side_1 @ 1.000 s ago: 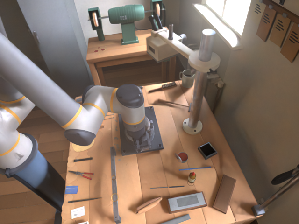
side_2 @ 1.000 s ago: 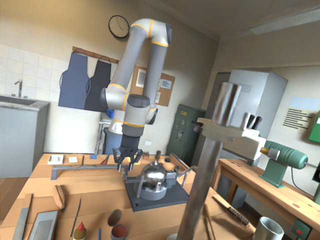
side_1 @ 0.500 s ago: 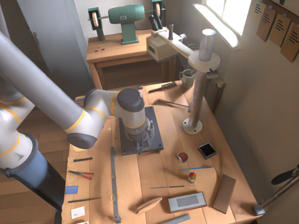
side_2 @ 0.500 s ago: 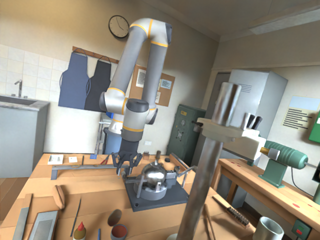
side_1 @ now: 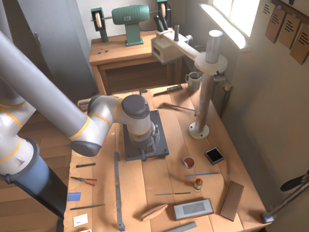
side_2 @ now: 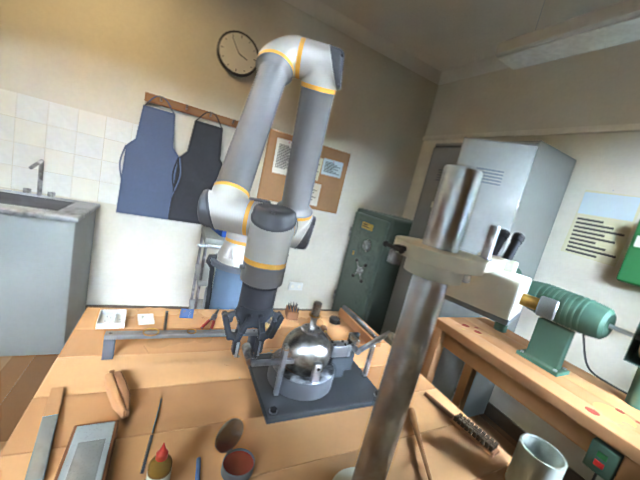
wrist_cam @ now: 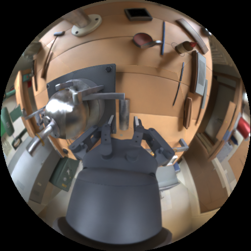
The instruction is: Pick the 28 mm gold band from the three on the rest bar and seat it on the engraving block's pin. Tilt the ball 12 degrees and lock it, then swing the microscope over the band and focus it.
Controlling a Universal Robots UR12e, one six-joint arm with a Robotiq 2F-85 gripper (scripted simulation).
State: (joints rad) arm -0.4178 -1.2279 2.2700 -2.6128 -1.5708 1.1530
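No gold band sits on the pin that rises from the shiny steel ball [side_2: 309,349] of the engraving block [side_1: 144,136]. My gripper [wrist_cam: 123,122] is open and empty. It hangs beside the ball, with the block's steel lever handle [wrist_cam: 123,113] between its fingers. The handle sticks out from the block on a flat arm. The rest bar [side_1: 117,189] lies on the bench towards the front. One gold band [side_1: 118,204] shows on it. The microscope head [side_1: 166,46] is swung away behind the bench on its post [side_1: 205,95].
A small black tray [side_1: 214,155] and a red-filled tin [side_1: 188,162] lie right of the block. A glue bottle [side_1: 198,183], files, a sharpening stone [side_1: 193,209] and a wooden block [side_1: 231,200] sit at the front. Pliers [side_1: 83,180] lie on the left. A mug [side_1: 193,80] stands near the post.
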